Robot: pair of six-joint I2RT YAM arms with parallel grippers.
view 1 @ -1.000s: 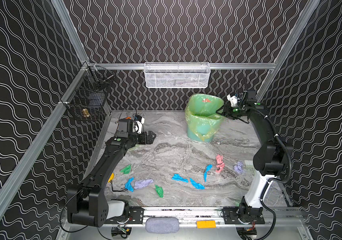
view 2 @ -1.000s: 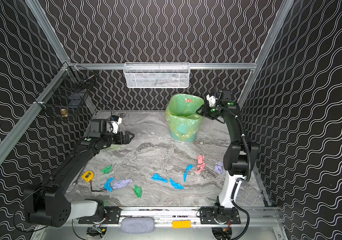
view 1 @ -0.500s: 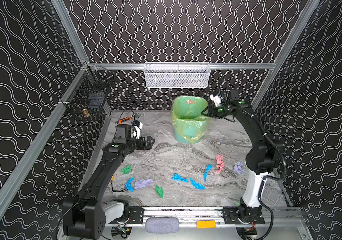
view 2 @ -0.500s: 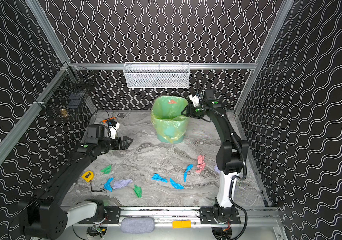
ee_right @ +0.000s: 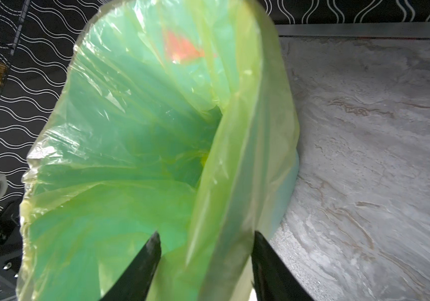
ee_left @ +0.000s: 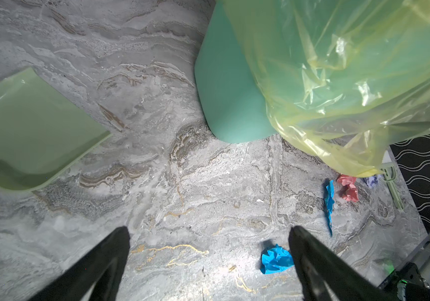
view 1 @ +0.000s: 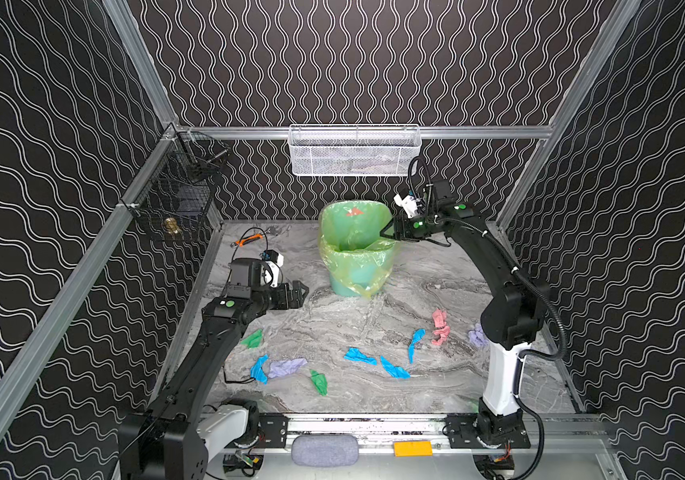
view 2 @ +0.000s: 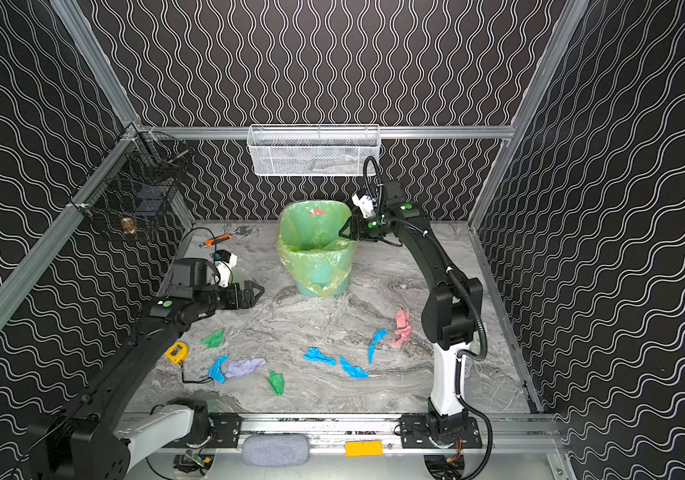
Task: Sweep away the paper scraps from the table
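Several paper scraps lie across the near half of the table (view 1: 374,299): blue (view 1: 359,356), green (view 1: 319,381), lilac (view 1: 286,366) and pink (view 1: 440,328). At the back, my right gripper (view 1: 388,232) is part open over the rim of a teal bin (view 1: 353,249) lined with a yellow-green bag. In the right wrist view its fingers (ee_right: 146,260) straddle that rim. My left gripper (view 1: 301,291) hangs open over bare table left of the bin, with nothing between its fingers. A blue scrap (ee_left: 276,258) lies just beside one finger.
An orange-handled wrench (view 1: 249,240) lies at the back left and a yellow tape measure (view 2: 177,352) near the left arm. A pale green dustpan (ee_left: 26,125) and a brush (ee_left: 392,187) rest on the table. A white mesh basket (view 1: 353,151) and a black wire basket (view 1: 178,195) hang on the walls.
My right gripper has dragged the bin leftward along the back of the table. My left gripper has drawn back a little toward the front.
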